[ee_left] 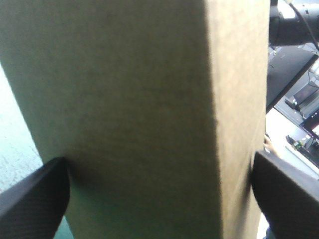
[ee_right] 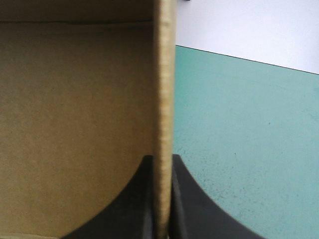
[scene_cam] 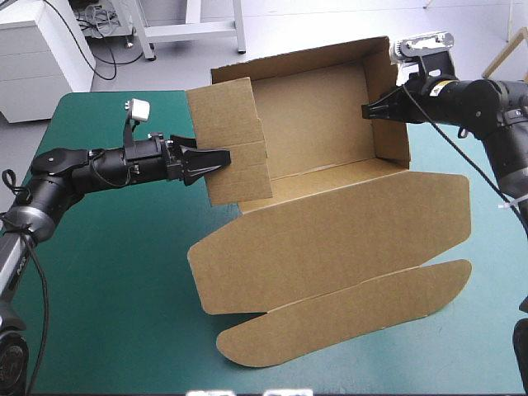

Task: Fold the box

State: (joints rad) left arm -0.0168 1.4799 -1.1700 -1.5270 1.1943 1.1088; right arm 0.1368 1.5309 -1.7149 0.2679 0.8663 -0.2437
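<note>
The box (scene_cam: 318,140) stands on the counter (scene_cam: 124,280) toward its far side as an open tray. Far wall and both end walls are upright. The lid (scene_cam: 330,247) lies flat on the teal-green cover, pointing toward the near edge. Its rounded tuck flap (scene_cam: 346,318) lies flat beyond it.

Left end effector (scene_cam: 216,159): reaches in level from the counter's left side to the left end wall. In the high view the black fingers overlap the outer face of that wall, and their tips are hard to separate from it. In the left wrist view, brown board (ee_left: 139,99) fills nearly the whole field. The fingers (ee_left: 35,199) stand wide apart at either side of it, so the left end effector (ee_left: 159,162) is spread, with the wall between. Whether the pads press on the board cannot be determined. Only a strip of counter (ee_left: 12,149) shows beside the board.

Right end effector (scene_cam: 369,111): reaches in from the counter's right side to the right end wall. In the right wrist view the fingers (ee_right: 134,199) are all but closed, and the right end effector (ee_right: 162,164) clamps the wall's edge between them. On one side of the edge lies the brown interior of the box (ee_right: 75,109); on the other, bare counter (ee_right: 239,129). The rest of the box is cut off in this view.

The tray floor's left part is hidden behind the left end wall in the high view.
</note>
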